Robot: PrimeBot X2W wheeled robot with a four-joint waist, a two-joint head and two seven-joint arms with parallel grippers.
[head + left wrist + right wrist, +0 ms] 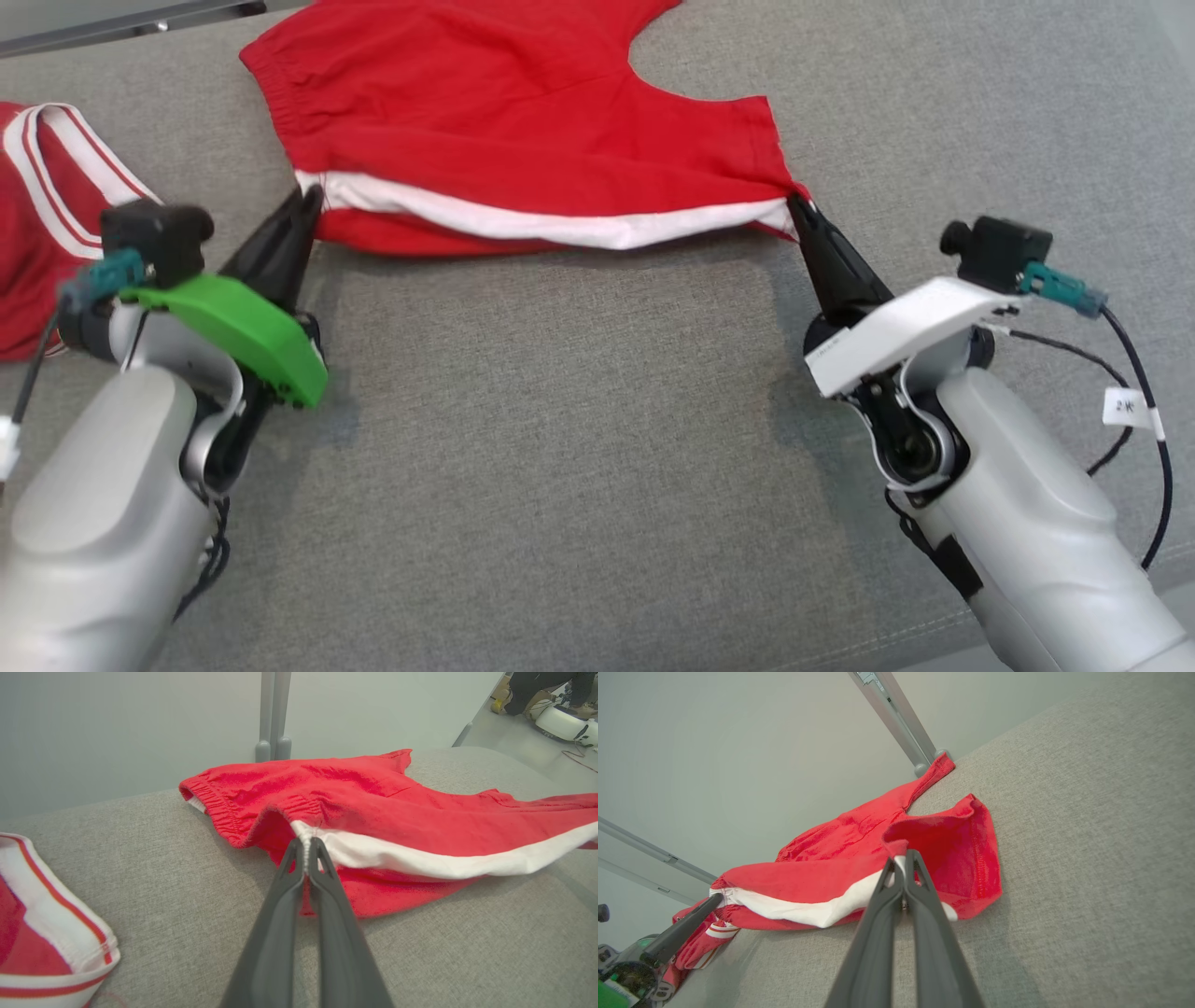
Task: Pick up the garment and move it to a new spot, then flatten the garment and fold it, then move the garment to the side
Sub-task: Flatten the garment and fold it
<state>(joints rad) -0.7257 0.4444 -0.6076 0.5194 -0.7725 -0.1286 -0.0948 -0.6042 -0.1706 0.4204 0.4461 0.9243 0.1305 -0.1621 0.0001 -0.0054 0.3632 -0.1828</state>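
The garment (485, 112) is a pair of red shorts with a white side stripe, spread across the grey cushion. My left gripper (308, 194) is shut on its waistband end, where the white stripe starts (306, 842). My right gripper (798, 201) is shut on the leg-hem corner at the stripe's other end (901, 858). The near edge hangs stretched between the two grippers, slightly off the cushion, with the stripe sagging in the middle. The rest of the garment (373, 798) lies behind on the cushion, one leg (934, 772) reaching to the back edge.
A second red garment with white trim (47, 205) lies at the left edge of the cushion (579, 448), close beside my left arm. A wall and metal rails (896, 714) stand behind the cushion's back edge. Open grey fabric lies in front of the shorts.
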